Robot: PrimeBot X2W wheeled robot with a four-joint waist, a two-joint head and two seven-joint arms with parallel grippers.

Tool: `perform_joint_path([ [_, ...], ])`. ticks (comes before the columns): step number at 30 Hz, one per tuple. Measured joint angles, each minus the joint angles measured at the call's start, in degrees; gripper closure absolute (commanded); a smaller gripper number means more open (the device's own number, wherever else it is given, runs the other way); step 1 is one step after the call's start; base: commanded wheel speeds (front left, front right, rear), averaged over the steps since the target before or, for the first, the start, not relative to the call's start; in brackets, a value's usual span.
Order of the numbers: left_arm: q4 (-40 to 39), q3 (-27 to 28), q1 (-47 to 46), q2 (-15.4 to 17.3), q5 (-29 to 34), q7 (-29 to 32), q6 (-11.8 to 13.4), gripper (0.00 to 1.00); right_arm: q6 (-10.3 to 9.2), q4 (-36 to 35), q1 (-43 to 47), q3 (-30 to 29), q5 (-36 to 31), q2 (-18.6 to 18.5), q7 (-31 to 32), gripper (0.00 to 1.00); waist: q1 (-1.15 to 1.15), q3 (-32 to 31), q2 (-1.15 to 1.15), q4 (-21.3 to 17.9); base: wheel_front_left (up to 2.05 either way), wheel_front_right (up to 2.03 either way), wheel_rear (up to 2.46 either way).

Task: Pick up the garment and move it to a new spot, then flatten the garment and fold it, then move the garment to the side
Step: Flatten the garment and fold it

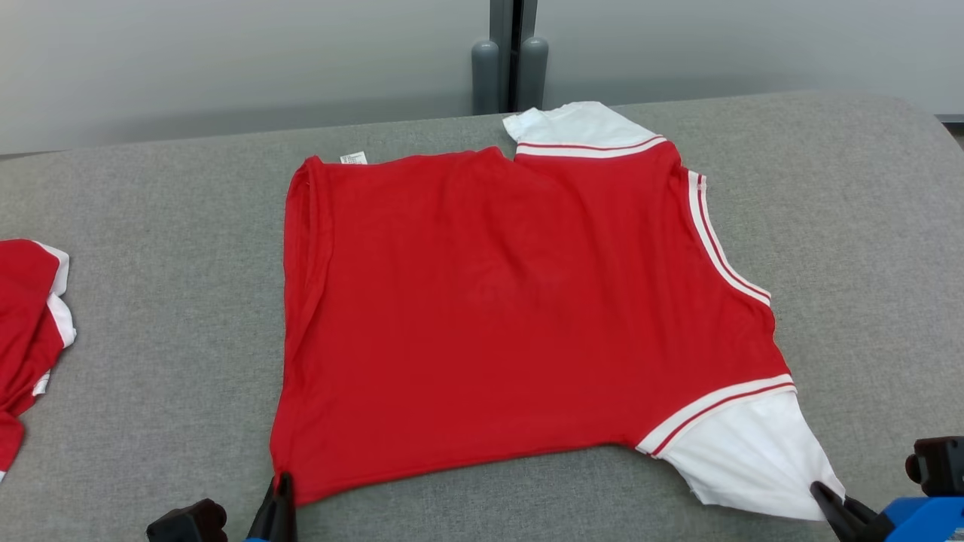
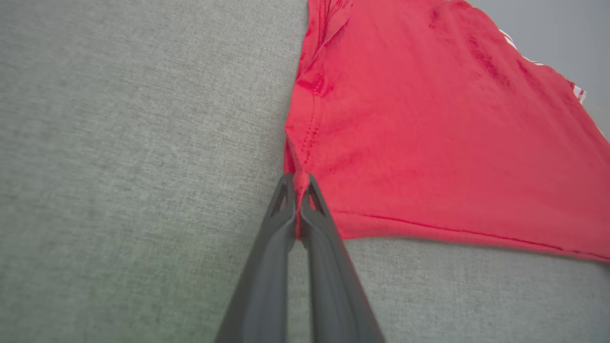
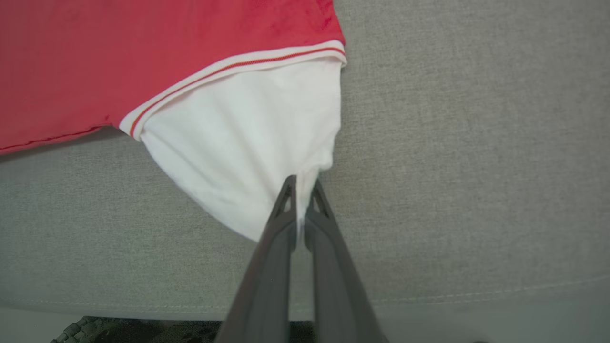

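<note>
**While both grippers pinch its near edge, the garment lies spread for flattening**

Since the red garment (image 1: 489, 301) lies spread out across the middle of the table, I judge the flattening step to be in hand, with folding not yet begun. It lies sideways to the robot: hem to the left, striped neckline to the right, one white sleeve (image 1: 753, 459) at the near right and the other (image 1: 572, 124) at the far edge. Most of the body is smooth, but the hem side is rolled over on itself in a long ridge, and the near sleeve is drawn to a taut point.

The left gripper (image 1: 282, 489) has its jaws closed on the near hem corner; the left wrist view shows red cloth nipped between the fingertips. The right gripper (image 1: 825, 497) has its jaws closed on the tip of the near sleeve, white cloth bunched between them.

The grey padded table (image 1: 151, 339) lies bare around the garment, and a second red and white garment (image 1: 30, 324) sits crumpled at its left edge, well apart.

The next move probably calls for an even pull outward and toward the robot to draw the near edge straight, then lowering both corners flat before letting go. The rolled hem will likely stay as it is when the near edge is folded over.
</note>
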Motion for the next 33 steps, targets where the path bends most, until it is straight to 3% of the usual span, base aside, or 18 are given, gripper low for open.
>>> perform_joint_path([
  [9, -7.25, -0.91, 1.67, 2.71, -0.16, 5.76, 1.18, 1.0, 0.0, -2.22, -0.34, 0.24, 0.82, 0.0, -0.1, 1.0, 0.0, -0.19, 0.0, -0.19, 0.0, 0.0, 0.0],
  [17, -8.54, -0.46, -5.09, 2.29, -1.77, 7.8, -0.22, 1.0, 0.0, -1.15, -12.12, 2.85, -3.3, 0.0, -1.78, 1.0, 0.01, 1.07, 0.0, -0.4, 0.0, 0.0, 0.0],
  [24, -3.58, 0.52, -13.07, 0.96, -3.39, 8.0, -1.85, 1.0, 0.0, 4.25, -24.45, 3.22, -5.45, -0.65, -3.85, 1.0, 0.02, 3.35, 0.0, 0.25, 0.0, 0.0, 0.0],
  [33, 5.64, 0.7, -22.21, 0.33, -2.71, 6.36, -4.31, 1.0, -0.01, 13.92, -34.51, 5.52, -5.82, -5.6, -7.27, 1.0, 0.02, 7.41, 0.0, 1.52, 0.0, 0.0, 0.0],
])
